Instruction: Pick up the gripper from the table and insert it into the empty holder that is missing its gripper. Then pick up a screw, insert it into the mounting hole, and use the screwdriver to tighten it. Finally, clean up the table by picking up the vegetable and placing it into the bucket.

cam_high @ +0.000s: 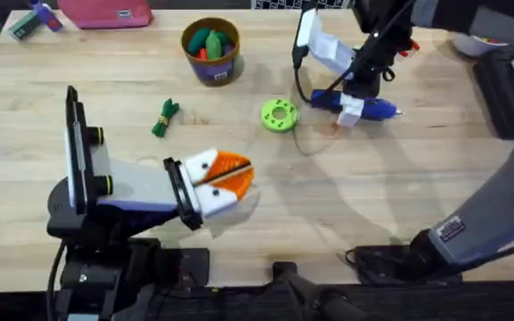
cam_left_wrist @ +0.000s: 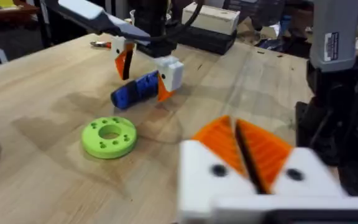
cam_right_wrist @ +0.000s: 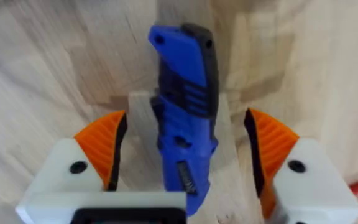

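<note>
Tabletop: right gripper wide around screwdriver

Up close, the left tool has its orange pads pressed together. Across the desk, the right tool straddles the blue screwdriver, fingers spread either side. A green disc lies nearer.
</note>
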{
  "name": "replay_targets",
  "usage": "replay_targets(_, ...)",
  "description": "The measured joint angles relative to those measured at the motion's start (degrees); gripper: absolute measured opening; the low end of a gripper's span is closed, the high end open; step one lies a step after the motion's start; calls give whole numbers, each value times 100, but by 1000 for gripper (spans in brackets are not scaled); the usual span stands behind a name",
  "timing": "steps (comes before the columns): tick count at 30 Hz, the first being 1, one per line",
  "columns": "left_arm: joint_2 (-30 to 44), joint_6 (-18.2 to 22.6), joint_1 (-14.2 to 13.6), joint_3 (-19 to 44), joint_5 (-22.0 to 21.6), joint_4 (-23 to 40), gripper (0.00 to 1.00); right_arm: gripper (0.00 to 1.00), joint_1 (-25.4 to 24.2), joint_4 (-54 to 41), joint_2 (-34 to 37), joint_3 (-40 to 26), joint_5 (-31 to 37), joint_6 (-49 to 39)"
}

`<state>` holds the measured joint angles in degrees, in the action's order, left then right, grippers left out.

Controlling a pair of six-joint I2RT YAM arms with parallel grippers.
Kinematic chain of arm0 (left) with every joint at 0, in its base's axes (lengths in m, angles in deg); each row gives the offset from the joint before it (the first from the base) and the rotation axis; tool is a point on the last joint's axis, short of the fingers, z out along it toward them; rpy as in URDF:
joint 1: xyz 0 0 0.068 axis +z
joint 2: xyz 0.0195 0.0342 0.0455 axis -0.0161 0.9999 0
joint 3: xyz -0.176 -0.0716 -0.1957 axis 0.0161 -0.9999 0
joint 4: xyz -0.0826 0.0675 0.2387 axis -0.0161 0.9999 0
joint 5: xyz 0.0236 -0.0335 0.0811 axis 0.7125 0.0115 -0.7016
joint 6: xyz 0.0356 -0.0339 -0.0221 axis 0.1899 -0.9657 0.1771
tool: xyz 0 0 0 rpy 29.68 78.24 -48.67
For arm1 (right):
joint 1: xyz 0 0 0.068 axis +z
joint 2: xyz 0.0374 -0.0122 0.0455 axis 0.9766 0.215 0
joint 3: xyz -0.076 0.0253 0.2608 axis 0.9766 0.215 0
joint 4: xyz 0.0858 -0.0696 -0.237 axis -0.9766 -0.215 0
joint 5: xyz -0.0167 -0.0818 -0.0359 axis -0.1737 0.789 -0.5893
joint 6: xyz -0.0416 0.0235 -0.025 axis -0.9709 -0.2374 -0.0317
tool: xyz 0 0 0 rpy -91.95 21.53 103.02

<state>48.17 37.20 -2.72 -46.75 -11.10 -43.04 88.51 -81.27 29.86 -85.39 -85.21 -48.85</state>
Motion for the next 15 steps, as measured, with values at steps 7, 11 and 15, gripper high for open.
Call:
replay_targets(7, 0, -14, 0, 0, 3, 1, 979, 994, 186, -37, -1124, 0, -75, 542)
replay_targets(11, 0, -14, 0, 0, 3, 0, 987, 993, 305, -44, -1972, 0, -93, 1013)
replay_targets(15, 0, -16, 0, 0, -90, -35, 987, 994, 448, 77, -2529, 0, -129, 1724)
